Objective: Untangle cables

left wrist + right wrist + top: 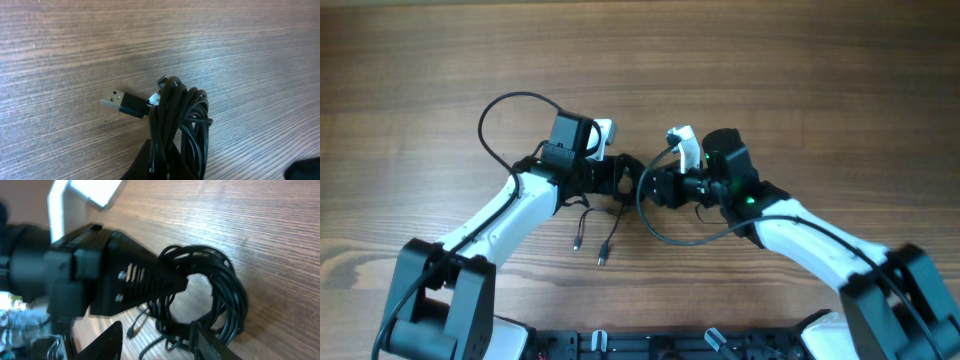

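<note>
The cables [632,178] are a small coiled bundle of thin black cords, held just above the wood table [740,60] between the two arms. My left gripper [620,177] is shut on the bundle; in the left wrist view the strands [182,115] rise from its pinched tips [162,169], and a USB plug [120,101] sticks out to the left. My right gripper [157,345] stands open, and the lower strands of the coil [227,295] hang between its fingers [102,345]. Two loose plug ends [603,255] trail toward the front edge.
A thick black arm cable loops behind the left arm [505,108], and another [680,238] sags in front of the right arm. White camera mounts [685,145] sit on both wrists. The arm bases [650,345] line the front edge.
</note>
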You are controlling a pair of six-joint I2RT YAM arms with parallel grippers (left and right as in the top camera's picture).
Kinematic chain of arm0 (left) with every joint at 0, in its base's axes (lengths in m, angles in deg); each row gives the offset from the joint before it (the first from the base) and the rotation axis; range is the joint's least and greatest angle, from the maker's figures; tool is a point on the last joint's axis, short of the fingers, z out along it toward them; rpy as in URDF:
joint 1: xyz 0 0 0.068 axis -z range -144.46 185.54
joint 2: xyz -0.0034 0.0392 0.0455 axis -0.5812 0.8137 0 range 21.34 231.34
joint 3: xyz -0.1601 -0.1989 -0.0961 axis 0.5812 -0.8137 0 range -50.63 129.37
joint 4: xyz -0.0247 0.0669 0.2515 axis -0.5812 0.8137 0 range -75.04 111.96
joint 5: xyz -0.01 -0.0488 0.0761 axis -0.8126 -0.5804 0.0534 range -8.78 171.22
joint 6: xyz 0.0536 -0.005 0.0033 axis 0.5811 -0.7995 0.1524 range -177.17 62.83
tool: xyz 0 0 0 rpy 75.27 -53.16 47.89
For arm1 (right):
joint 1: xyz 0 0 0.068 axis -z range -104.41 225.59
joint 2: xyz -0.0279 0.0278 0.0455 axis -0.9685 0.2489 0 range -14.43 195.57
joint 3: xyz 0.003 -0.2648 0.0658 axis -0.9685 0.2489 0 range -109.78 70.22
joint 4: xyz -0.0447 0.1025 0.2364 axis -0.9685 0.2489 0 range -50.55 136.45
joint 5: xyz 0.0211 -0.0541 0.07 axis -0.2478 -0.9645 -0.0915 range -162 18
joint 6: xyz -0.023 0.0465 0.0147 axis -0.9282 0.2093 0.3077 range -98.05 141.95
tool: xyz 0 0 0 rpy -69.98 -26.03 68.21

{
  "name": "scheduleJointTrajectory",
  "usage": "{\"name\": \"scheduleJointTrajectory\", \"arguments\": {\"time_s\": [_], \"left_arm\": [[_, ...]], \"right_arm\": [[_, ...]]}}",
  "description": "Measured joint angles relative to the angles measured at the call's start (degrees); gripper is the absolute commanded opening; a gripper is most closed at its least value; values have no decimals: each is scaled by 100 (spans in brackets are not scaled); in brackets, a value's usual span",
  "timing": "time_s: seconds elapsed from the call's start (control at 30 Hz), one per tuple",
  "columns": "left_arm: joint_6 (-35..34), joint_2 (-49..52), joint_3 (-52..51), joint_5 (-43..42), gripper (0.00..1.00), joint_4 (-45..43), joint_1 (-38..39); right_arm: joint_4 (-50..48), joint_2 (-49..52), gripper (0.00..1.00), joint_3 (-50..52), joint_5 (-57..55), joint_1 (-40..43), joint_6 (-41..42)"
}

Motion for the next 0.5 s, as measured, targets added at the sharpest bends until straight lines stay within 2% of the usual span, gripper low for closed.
{"name": "scheduleJointTrajectory", "arguments": {"time_s": [0.27,0.5], "left_arm": [[2,66,0,63,4,-4,0],[0,66,0,-52,4,-7,0]], "right_arm": [[-518,1231,41,0,-157,-378,1353],[-728,1388,40,0,-820,-404,2041]]}}
